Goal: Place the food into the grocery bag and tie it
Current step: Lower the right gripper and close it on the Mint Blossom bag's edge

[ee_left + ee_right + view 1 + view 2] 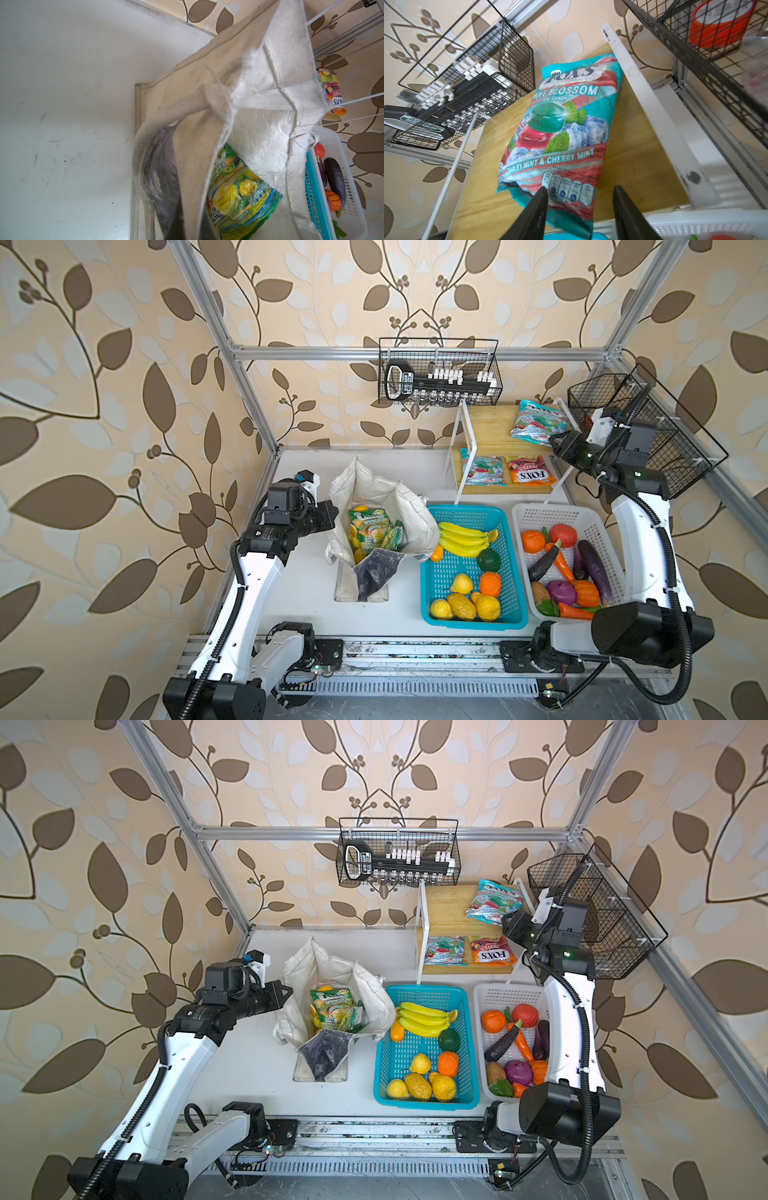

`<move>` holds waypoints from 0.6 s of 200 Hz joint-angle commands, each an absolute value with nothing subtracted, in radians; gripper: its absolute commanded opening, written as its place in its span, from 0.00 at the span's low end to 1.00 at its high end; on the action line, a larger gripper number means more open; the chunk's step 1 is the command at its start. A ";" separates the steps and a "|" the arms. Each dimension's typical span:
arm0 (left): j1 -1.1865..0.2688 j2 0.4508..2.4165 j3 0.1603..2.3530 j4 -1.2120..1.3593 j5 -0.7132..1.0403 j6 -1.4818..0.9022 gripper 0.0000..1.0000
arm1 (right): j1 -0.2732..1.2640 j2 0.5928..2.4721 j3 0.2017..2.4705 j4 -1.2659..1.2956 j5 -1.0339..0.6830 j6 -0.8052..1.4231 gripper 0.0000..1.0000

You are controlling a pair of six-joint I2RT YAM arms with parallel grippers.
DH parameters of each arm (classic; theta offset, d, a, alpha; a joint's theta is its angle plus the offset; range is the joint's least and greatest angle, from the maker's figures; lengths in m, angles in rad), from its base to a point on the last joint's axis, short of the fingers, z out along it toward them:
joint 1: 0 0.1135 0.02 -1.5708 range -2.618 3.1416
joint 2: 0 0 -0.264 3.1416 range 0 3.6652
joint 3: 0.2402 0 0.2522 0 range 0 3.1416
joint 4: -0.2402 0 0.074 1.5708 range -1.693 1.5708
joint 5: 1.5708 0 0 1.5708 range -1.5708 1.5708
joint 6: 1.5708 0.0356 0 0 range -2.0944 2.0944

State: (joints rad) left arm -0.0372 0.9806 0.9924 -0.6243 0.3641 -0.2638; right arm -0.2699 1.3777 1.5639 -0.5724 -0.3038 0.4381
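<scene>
While right claw (580, 188) straddles mint packet's (560, 128) edge, bare shelf (633, 155) flanks it.

Three shelf packets (538, 423) (482, 470) (528, 470), two plastic baskets (465, 509) (552, 508)

White table (299, 593) and two-tier wooden shelf (490, 427)
Table bears grocery bag (415, 514), blue basket (515, 572), white basket (552, 510); shelf holds upper packet (538, 423); lower packets (482, 470).

Left gripper (332, 513) closed; right gripper (580, 188) ajar
</scene>
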 commanded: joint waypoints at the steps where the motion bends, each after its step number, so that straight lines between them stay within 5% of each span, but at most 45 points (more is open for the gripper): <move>1: -0.026 0.966 1.017 -0.614 0.383 -0.249 0.00 | -0.271 1.385 1.549 -0.539 -0.324 0.437 0.45; 46: -0.027 0.966 1.019 -0.614 0.388 -0.249 0.00 | -0.271 1.389 1.533 -0.505 -0.343 0.453 0.29; 99: -0.027 0.962 1.017 -0.613 0.390 -0.250 0.00 | -0.269 1.357 1.465 -0.430 -0.377 0.499 0.43; 120: -0.026 0.965 1.017 -0.613 0.385 -0.249 0.00 | -0.267 1.345 1.443 -0.391 -0.398 0.517 0.41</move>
